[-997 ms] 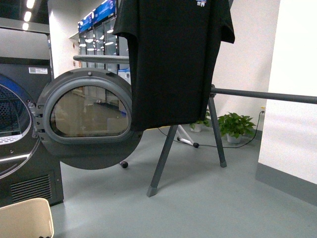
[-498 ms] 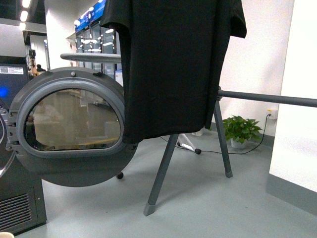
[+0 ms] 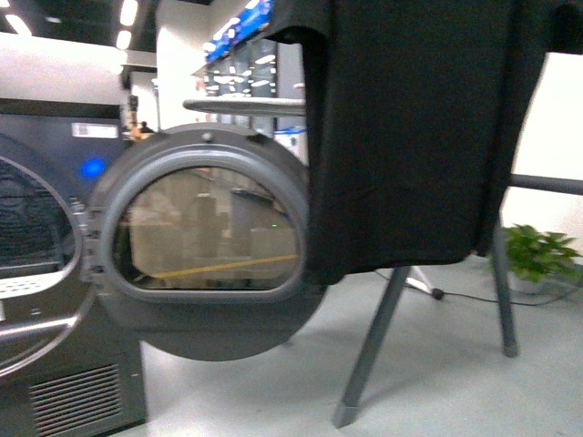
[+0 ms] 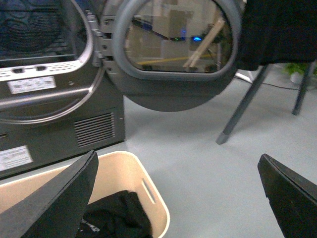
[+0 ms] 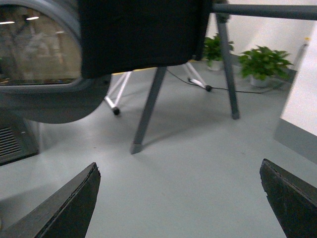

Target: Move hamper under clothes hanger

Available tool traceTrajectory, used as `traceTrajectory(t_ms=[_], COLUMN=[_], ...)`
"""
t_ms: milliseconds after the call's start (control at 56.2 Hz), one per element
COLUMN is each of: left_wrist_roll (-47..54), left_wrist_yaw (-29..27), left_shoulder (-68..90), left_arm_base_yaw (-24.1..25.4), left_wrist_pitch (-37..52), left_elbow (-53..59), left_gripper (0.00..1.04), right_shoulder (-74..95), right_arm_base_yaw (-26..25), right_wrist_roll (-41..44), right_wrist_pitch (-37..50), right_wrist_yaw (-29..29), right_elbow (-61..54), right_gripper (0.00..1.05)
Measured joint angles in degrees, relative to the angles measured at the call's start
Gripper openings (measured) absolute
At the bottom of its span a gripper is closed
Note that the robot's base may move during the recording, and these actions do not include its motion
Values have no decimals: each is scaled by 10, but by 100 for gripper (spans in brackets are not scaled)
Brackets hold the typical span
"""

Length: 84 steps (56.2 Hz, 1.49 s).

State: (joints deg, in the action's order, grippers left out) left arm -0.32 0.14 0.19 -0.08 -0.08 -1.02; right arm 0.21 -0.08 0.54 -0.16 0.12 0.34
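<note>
Hamper (image 4: 126,171) is on the floor at the dryer's (image 4: 106,119) foot, just below my left claw (image 4: 177,158), whose jaws are spread wide and empty. Right claw (image 5: 179,166) is likewise wide open over bare floor. Hanger (image 3: 367,355) stands to the hamper's right, so I judge the left arm nearer and the shove rightward.

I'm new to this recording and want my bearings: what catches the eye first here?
A big black T-shirt on the clothes hanger fills the upper right of the front view, beside the dryer door swung open at left. In the left wrist view, the beige hamper stands near the dryer, dark clothes inside.
</note>
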Motion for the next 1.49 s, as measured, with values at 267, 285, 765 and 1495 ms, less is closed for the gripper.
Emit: traceTrajectory(t_ms=[267, 285, 765, 1495], left_wrist_roll=[0, 0, 0, -74], left_wrist_yaw=[-1, -1, -2, -90], left_shoulder=[-1, -1, -2, 283], left_arm_base_yaw=[0, 0, 1, 34], left_wrist_pitch=[0, 0, 0, -79], left_elbow=[0, 0, 0, -112], left_gripper=[98, 98, 98, 98], right_shoulder=[0, 0, 0, 246], right_arm_base_yaw=[0, 0, 1, 14], right_wrist_roll=[0, 0, 0, -88], right_wrist_pitch=[0, 0, 0, 48], right_wrist_yaw=[-1, -2, -2, 69], right_elbow=[0, 0, 0, 65], right_gripper=[97, 97, 97, 97])
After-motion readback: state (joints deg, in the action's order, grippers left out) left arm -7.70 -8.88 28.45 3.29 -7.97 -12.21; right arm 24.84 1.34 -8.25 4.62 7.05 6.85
